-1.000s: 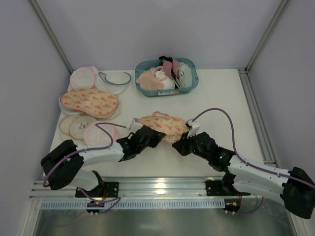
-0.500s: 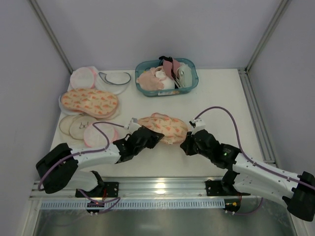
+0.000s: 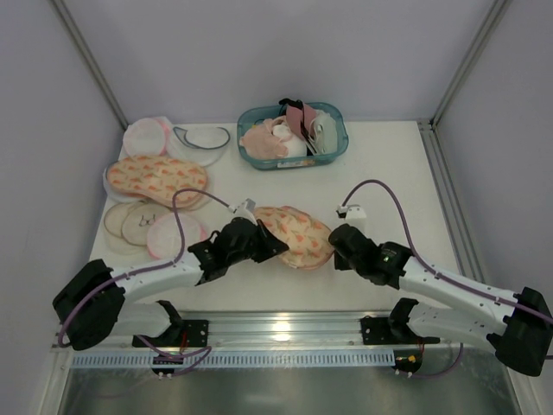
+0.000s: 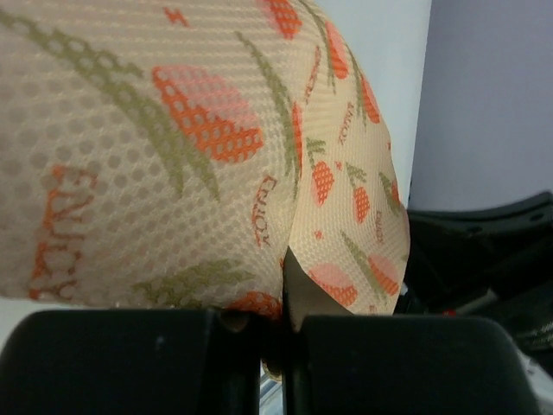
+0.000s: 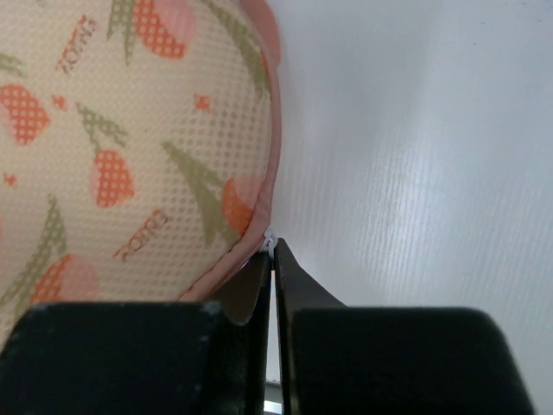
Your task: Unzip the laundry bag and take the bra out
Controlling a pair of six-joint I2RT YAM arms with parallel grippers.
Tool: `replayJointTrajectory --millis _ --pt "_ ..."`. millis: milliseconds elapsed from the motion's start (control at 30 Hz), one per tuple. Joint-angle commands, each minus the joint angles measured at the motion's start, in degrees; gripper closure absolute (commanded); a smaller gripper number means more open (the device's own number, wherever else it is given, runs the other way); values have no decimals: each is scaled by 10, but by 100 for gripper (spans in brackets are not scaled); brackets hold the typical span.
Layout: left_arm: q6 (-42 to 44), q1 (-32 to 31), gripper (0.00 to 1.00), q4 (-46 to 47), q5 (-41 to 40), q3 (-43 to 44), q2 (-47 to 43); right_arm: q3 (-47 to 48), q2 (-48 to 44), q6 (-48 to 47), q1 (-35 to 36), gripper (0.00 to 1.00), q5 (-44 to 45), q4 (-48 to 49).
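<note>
Laundry bag [image 3: 295, 233]: peach mesh with orange carrot print, held up off the white tabletop [image 3: 389, 173] between the two arms.
Left fingers [image 4: 130, 363]: pressed together, pinching a fold of the bag's mesh at its left end.
Right fingers [image 5: 121, 354]: pressed together, tips nipping the pink edging at the bag's right end.
Teal basket [image 3: 337, 149]: far side of the tabletop, holding pink garments, well apart from the bag.
Second carrot-print bag [image 3: 155, 179]: far left, beside round white pouches.

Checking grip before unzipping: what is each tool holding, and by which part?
Both hold the laundry bag: the left tool pinches its printed fabric, the right tool its pink zipper edge.
</note>
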Motion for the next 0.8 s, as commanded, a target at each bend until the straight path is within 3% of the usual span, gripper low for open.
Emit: replayJointTrajectory --millis 0,100,233,367,467,500,600,767 --pt "152 8 100 -50 124 14 -41 30 2 8 -3 96 89 -46" --pt "233 15 100 -61 229 35 -32 33 1 6 -3 96 91 -54" --pt "248 15 100 -29 308 52 7 30 -4 2 -3 96 76 -46" --pt "256 15 99 -5 330 69 57 26 -10 1 -3 96 57 -39" --pt "267 15 59 -18 331 97 92 20 -24 -2 -3 96 51 -35" --pt "273 15 40 -22 327 103 98 19 -30 -1 -3 96 51 -34" --pt "276 15 25 -48 281 121 102 18 -39 0 -3 96 49 -32" --pt "258 15 20 -115 190 137 76 18 -40 1 -3 96 45 -31"
